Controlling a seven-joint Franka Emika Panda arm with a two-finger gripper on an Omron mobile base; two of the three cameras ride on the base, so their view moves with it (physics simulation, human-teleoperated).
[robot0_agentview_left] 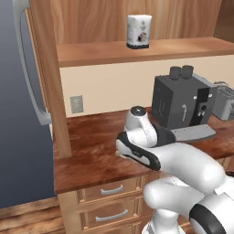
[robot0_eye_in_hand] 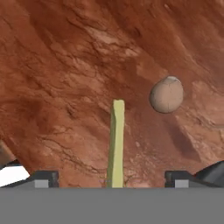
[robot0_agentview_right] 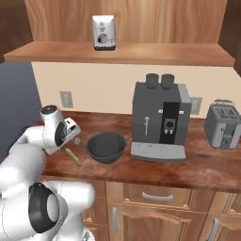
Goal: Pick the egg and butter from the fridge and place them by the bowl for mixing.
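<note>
The butter (robot0_eye_in_hand: 116, 140), a thin yellow-olive stick, lies on the reddish wooden counter (robot0_eye_in_hand: 65, 65), straight below my gripper (robot0_eye_in_hand: 111, 177). The gripper is open, with its fingertips (robot0_eye_in_hand: 43, 178) standing wide on either side of the stick and not touching it. The egg (robot0_eye_in_hand: 166, 94), a small tan ball, rests on the counter a little beyond and to one side. In the right base view the butter (robot0_agentview_right: 73, 156) and the egg (robot0_agentview_right: 77, 140) lie just left of the dark bowl (robot0_agentview_right: 106, 147). The grey fridge (robot0_agentview_left: 18, 114) stands at the left.
A dark coffee machine (robot0_agentview_right: 160, 122) stands right of the bowl, with a toaster (robot0_agentview_right: 222, 124) further right. A white bag (robot0_agentview_right: 104, 32) sits on the wooden shelf above. A wooden side panel (robot0_agentview_left: 50, 91) separates the fridge from the counter. Drawers (robot0_agentview_left: 109, 189) run below.
</note>
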